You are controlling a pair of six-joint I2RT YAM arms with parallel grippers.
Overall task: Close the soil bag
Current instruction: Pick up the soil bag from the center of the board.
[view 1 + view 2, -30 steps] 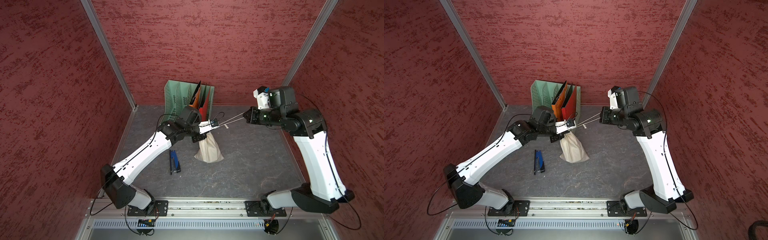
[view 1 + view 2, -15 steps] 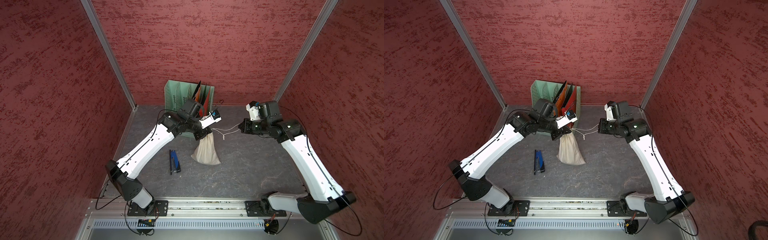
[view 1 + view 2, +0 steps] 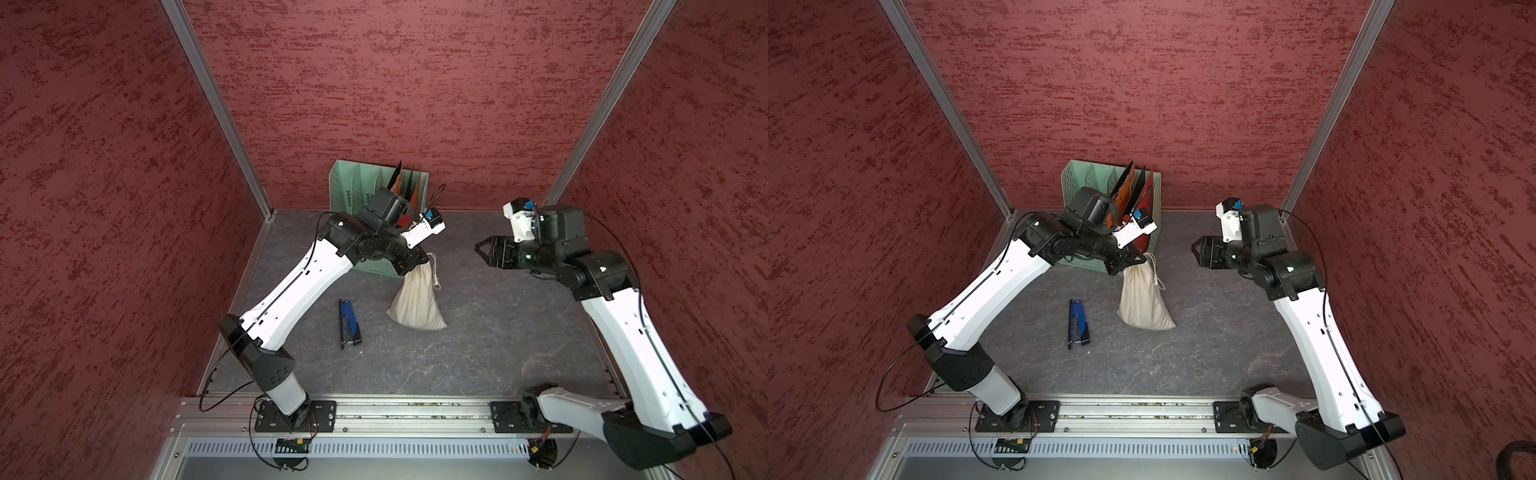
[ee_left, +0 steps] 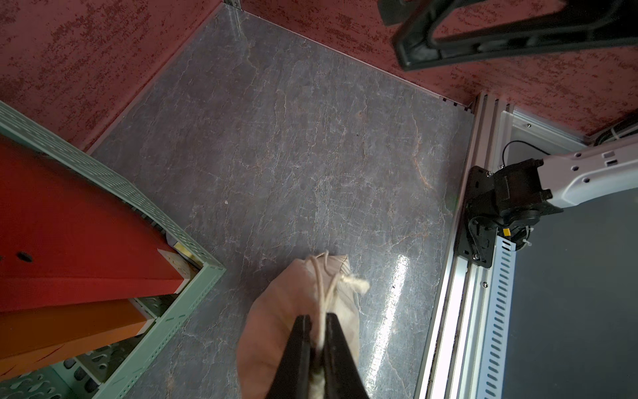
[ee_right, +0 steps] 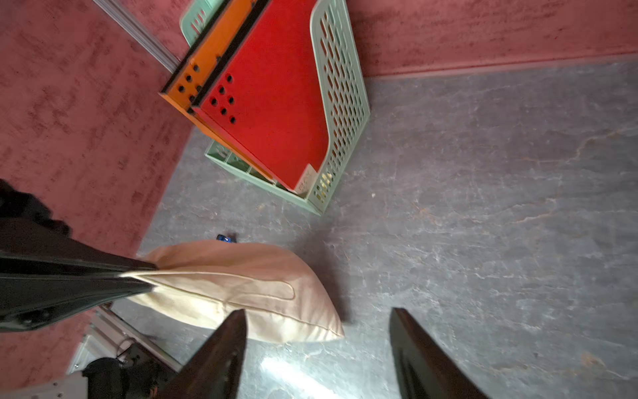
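The soil bag [image 3: 417,301] [image 3: 1144,303] is a cream cloth sack. It hangs tilted with its bottom on the grey floor, just in front of the green rack. My left gripper [image 3: 420,261] [image 3: 1136,262] [image 4: 319,319] is shut on the bag's gathered neck, and cloth and a cord show between its fingers. The thin cords [image 3: 434,274] [image 3: 1157,279] [image 4: 328,281] dangle slack down the bag's side and end in a knot. My right gripper [image 3: 478,250] [image 3: 1194,250] [image 5: 317,312] stands open and empty, well to the right of the bag [image 5: 238,286] and pointing towards it.
A green file rack [image 3: 351,189] [image 3: 1077,178] [image 5: 341,103] with orange and red folders stands against the back wall, right behind the left wrist. A blue stapler [image 3: 349,324] [image 3: 1079,322] lies left of the bag. Red walls enclose three sides and a metal rail [image 3: 395,411] runs along the front.
The right gripper came down a little, let go of the cords and opened. The taut cords went slack and dropped against the bag. The left gripper kept its hold on the neck.
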